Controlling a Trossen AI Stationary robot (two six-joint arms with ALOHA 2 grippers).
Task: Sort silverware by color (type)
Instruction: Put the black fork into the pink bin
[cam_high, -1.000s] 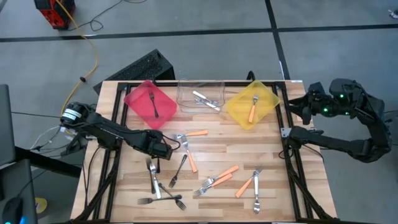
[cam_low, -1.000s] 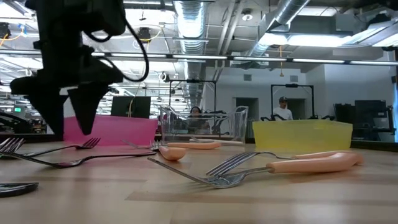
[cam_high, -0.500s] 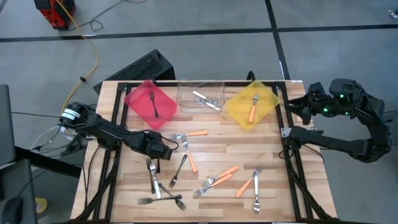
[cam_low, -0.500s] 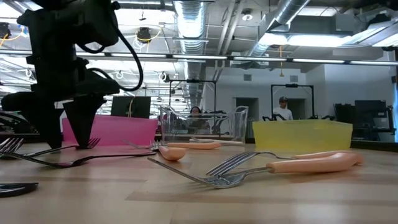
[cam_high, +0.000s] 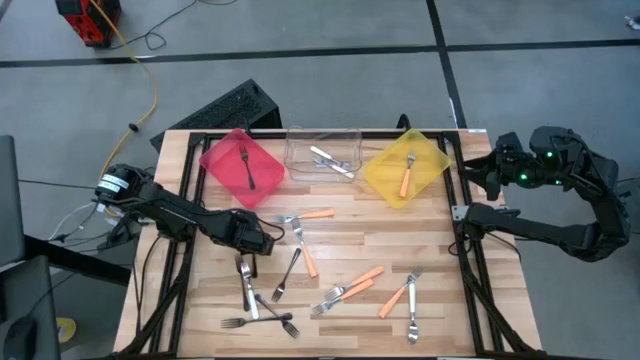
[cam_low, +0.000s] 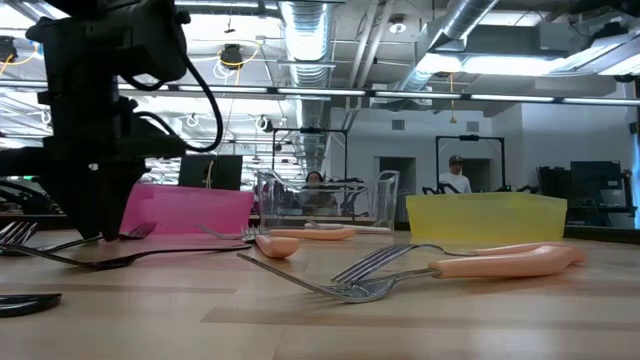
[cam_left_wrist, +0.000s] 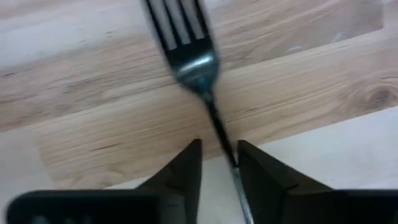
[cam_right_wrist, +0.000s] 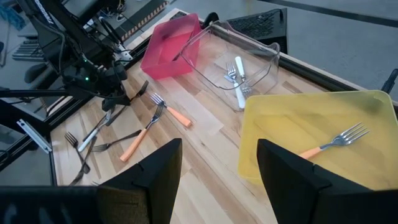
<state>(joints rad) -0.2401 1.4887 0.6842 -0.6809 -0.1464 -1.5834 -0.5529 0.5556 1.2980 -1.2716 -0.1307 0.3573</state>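
The left tool (cam_left_wrist: 217, 163) is closing around a dark fork's (cam_left_wrist: 193, 59) thin handle just above the wooden surface (cam_high: 350, 245); the right tool (cam_right_wrist: 217, 165) waits open.

A dark fork (cam_left_wrist: 194, 59) lies on the light wooden surface (cam_left_wrist: 311, 68), its tines running off the top centre of the frame. Its thin handle slants down between the left hand's (cam_left_wrist: 219, 163) two dark fingers (cam_left_wrist: 184, 174) at bottom centre, which stand narrowly apart around it.
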